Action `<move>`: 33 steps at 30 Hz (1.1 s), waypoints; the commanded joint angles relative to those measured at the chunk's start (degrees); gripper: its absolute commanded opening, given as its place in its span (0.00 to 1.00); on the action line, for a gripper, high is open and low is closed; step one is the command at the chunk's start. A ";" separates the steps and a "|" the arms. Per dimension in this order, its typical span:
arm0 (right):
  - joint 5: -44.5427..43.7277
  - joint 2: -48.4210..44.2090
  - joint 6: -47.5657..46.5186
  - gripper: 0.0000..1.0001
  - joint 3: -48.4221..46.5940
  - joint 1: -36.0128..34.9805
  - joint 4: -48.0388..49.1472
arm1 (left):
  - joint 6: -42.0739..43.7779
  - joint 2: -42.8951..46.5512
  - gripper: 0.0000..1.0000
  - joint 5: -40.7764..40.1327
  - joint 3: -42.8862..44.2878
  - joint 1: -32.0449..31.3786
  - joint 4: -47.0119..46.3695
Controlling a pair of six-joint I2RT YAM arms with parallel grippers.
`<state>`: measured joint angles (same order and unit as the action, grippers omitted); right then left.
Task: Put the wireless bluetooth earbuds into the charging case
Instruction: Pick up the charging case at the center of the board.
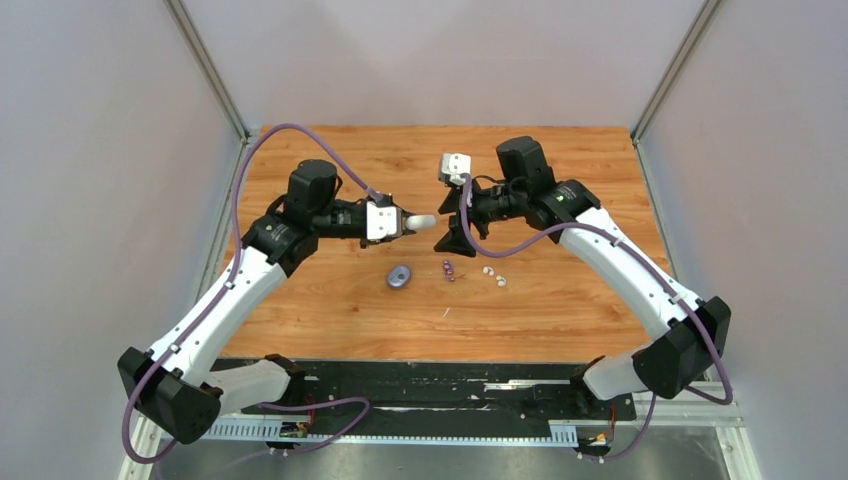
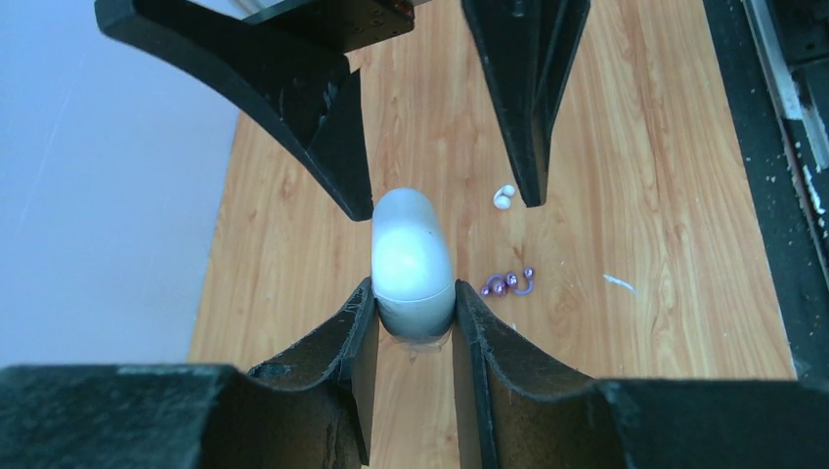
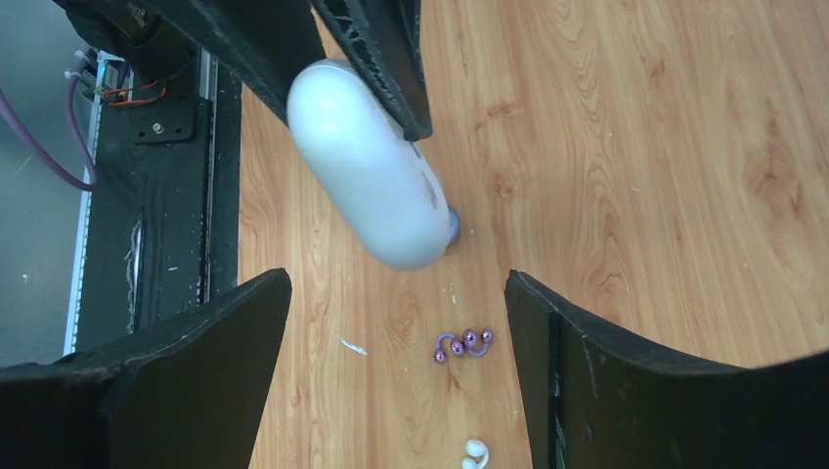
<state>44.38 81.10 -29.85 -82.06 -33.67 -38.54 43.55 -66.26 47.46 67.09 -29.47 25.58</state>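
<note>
My left gripper [image 1: 408,222] [image 2: 414,285] is shut on one end of a white oval charging case [image 1: 423,221] [image 2: 412,249] [image 3: 370,164], held above the table, lid closed. My right gripper [image 1: 450,220] [image 3: 396,283] stands open just beyond the case's free end, with nothing between its fingers [image 2: 311,117]. Below on the wood lie the purple earbuds [image 1: 448,268] [image 2: 508,283] [image 3: 464,343] and the white earbuds [image 1: 494,275] [image 2: 503,196] [image 3: 474,452]. A purple charging case [image 1: 399,276] rests left of them, closed.
The wooden table [image 1: 560,310] is walled by grey panels on three sides. A black rail [image 1: 420,385] runs along the near edge by the arm bases. A small white scrap [image 3: 353,346] lies on the wood near the purple earbuds.
</note>
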 commanded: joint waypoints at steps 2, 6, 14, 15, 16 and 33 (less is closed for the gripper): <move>3.08 0.98 0.26 0.81 -3.20 -0.46 2.73 | 7.64 2.01 0.00 -0.94 -0.60 -1.13 2.24; 3.84 0.73 -1.73 0.80 -3.42 -1.67 4.94 | 6.01 1.42 0.00 -1.54 -0.29 -1.42 2.41; 2.36 -1.73 -8.60 0.59 -0.14 -4.74 6.84 | -5.74 0.84 0.00 -3.24 -0.33 -1.43 -3.59; 1.74 -1.99 -9.15 0.55 0.23 -4.91 7.15 | -6.41 0.69 0.00 -3.24 -0.31 -1.45 -4.37; 1.11 -2.32 -9.62 0.49 0.61 -5.11 7.53 | -7.39 0.65 0.00 -3.21 -0.32 -1.46 -4.65; -16.73 -15.53 -17.65 0.13 16.58 -11.88 29.20 | -32.94 -4.28 0.00 -8.19 0.96 -1.46 -13.60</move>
<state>27.42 68.88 -44.45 -67.09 -42.52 -19.49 22.94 -69.06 43.18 66.76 -31.07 19.33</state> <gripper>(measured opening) 0.290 0.366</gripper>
